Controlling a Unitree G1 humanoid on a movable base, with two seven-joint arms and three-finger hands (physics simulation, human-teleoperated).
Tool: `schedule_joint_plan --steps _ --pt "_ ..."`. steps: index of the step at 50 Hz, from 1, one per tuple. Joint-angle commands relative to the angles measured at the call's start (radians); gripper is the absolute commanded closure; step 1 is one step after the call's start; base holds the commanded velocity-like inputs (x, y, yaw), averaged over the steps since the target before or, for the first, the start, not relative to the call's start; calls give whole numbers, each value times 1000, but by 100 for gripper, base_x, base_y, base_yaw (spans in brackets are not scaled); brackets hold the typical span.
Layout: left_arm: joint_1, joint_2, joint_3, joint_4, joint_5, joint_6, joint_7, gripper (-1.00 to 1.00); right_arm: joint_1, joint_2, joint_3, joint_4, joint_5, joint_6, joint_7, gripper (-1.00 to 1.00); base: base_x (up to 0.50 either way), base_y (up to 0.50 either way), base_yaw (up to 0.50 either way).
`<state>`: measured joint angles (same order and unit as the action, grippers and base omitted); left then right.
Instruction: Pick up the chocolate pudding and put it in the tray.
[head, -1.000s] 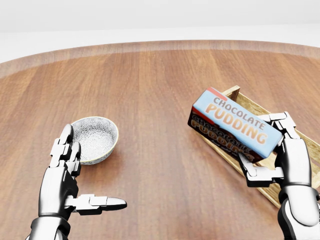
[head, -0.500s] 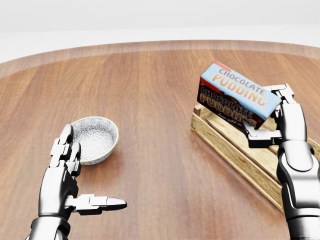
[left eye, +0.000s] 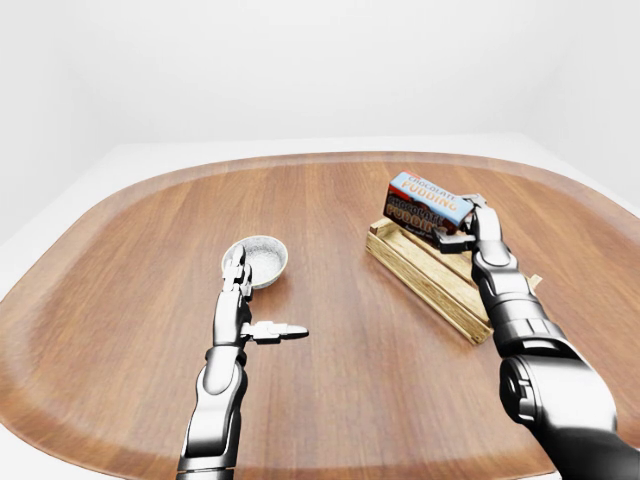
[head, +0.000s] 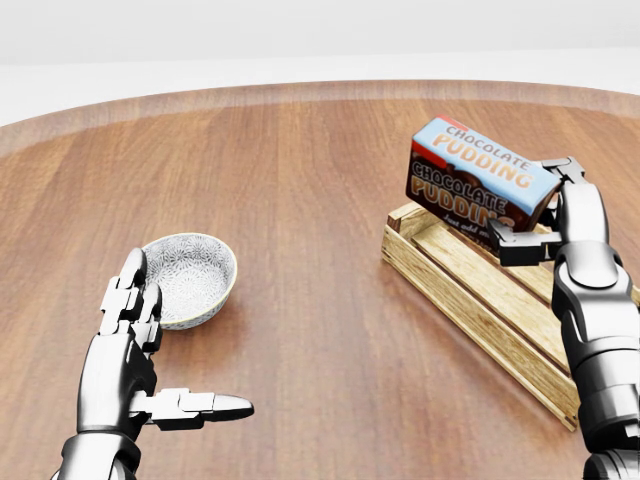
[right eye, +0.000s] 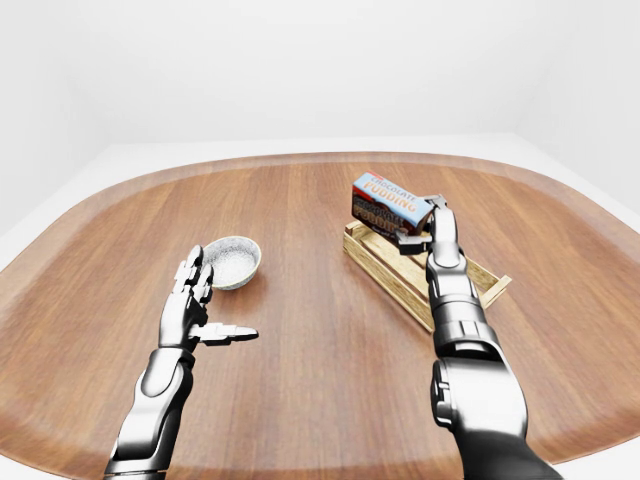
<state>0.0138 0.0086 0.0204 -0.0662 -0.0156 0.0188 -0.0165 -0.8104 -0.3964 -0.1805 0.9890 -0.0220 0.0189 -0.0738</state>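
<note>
Above tray (head: 470, 290): chocolate pudding (head: 478, 187) tilted, long axis upper-left to lower-right; right fingers (head: 512, 240) pinching it; left fingers (head: 205, 405) spread.

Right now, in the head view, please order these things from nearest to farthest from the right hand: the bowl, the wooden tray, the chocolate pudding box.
1. chocolate pudding box: held in the right hand, its fingers closed round it, at upper right.
2. wooden tray: just below the hand, at right.
3. bowl: far across at left, beside the open left hand.
</note>
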Motion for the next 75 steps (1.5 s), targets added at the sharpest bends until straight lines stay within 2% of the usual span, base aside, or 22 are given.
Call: schedule_joint_plan --steps 1,6,7,9,10,12,14,23,37,56,59,75 --pt "2 0 -4 10 8 -10 -7 -100 -89 -17 3 171 -8 -38 -31 100 0 0 0" --pt "2 0 -4 10 8 -11 -8 -100 -112 -17 5 218 -13 -41 -49 100 0 0 0" --pt "-1 0 -5 14 8 -8 -9 -100 -100 -11 5 240 -17 -71 -58 100 0 0 0" --pt "-1 0 -5 13 8 -6 -10 -100 -109 -12 5 246 -20 -59 -58 100 0 0 0" --pt "-2 0 -4 18 8 -10 -10 -100 -99 -7 5 261 -24 -78 -66 100 0 0 0" --pt "-2 1 -4 17 8 -9 -11 -100 -124 -18 3 261 -28 -41 -63 100 0 0 0" --pt "-3 1 -3 21 8 -12 -11 -100 -128 -21 -5 271 -24 -31 -63 100 0 0 0" --pt "0 0 -4 16 8 -8 -11 -100 -136 -31 -10 279 -26 -15 -69 100 0 0 0" --pt "2 0 -5 19 9 -14 -11 -100 -128 -51 -14 281 -34 -13 -76 100 0 0 0" --pt "-2 -1 -6 20 10 -10 -9 -100 -88 -95 -29 299 -53 -14 -106 100 0 0 0" --pt "-1 -1 -7 8 10 1 -9 -100 -83 -99 -31 301 -54 -16 -108 100 0 0 0" --pt "-1 -1 -7 8 10 1 -9 -100 -53 -121 -43 308 -48 -22 -115 100 0 0 0"
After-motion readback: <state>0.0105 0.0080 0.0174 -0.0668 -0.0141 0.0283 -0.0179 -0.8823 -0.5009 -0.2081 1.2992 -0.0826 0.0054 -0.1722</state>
